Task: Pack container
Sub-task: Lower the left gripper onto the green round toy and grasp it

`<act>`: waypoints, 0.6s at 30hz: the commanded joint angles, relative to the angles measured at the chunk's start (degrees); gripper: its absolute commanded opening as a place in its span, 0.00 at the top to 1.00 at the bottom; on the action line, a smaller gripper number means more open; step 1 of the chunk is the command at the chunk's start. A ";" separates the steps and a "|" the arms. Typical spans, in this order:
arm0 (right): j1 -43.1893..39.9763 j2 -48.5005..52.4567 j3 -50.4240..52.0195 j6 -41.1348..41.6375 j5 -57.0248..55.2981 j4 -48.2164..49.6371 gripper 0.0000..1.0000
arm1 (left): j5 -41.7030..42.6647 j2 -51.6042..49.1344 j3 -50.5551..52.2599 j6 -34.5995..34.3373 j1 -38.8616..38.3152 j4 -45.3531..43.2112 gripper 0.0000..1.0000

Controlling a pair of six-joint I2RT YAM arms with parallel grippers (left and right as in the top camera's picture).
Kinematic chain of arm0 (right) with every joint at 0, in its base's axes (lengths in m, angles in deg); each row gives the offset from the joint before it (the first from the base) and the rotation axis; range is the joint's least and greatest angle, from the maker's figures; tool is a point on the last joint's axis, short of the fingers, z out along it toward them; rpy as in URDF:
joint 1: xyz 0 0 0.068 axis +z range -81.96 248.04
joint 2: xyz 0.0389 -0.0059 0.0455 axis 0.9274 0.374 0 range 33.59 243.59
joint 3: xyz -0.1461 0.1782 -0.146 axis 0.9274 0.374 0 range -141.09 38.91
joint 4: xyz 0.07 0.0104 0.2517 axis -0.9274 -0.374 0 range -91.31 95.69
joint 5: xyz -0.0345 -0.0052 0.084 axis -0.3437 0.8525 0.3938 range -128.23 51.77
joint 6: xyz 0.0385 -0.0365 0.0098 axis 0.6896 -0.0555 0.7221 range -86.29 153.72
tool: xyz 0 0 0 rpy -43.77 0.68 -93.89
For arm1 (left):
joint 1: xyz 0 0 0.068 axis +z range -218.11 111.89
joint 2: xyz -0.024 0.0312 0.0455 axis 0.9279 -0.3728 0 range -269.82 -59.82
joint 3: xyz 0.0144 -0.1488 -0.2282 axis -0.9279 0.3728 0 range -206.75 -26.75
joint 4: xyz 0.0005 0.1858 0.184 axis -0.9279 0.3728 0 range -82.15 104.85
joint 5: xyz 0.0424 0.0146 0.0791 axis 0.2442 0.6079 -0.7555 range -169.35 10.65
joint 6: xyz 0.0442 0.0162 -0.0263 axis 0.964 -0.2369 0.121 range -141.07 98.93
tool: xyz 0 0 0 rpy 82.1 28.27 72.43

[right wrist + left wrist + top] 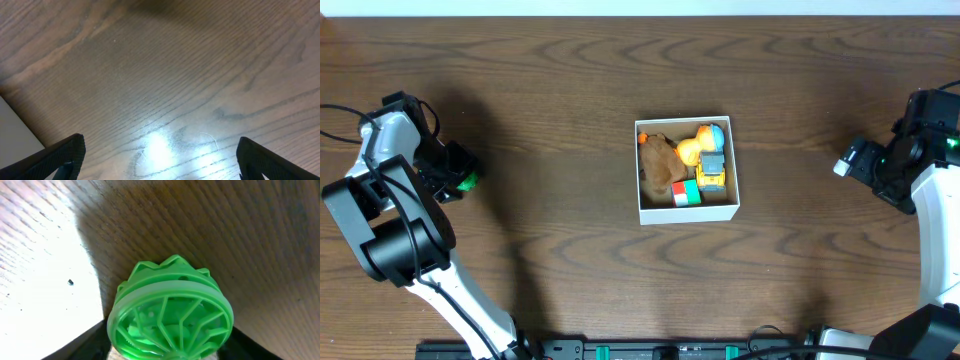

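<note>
The container point(720, 211), a small square white-walled box, sits at the table's middle. It holds a brown plush toy point(660, 160), an orange duck point(692, 150), a yellow vehicle point(712, 172) and a red, white and green block point(686, 193). My left gripper point(463, 180) at the far left is shut on a green round ribbed toy point(170, 315), which fills the left wrist view between the dark fingers. My right gripper point(850, 163) is at the far right, open and empty, its fingers wide apart over bare wood point(160, 160).
Dark wood table point(570, 100) all round the box. A pale strip, part of a white object, shows at the lower left of the right wrist view point(15, 135). Black cables trail at the far left point(335, 110).
</note>
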 commanded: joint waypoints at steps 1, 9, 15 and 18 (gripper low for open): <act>-0.24 0.13 0.31 -0.63 0.20 -0.09 0.02 | 0.63 -2.12 0.63 -0.13 -0.04 -0.09 0.40; -0.24 0.13 0.31 -0.66 0.17 0.15 0.02 | 0.63 -1.73 0.61 -0.13 -0.04 0.02 0.55; -0.24 0.13 0.31 -0.63 0.20 0.15 0.02 | 0.59 0.74 -0.61 -0.13 -0.11 1.05 0.67; -0.24 0.13 0.31 -0.66 0.17 0.17 0.02 | 0.59 2.89 -1.40 -0.11 -0.09 1.53 0.67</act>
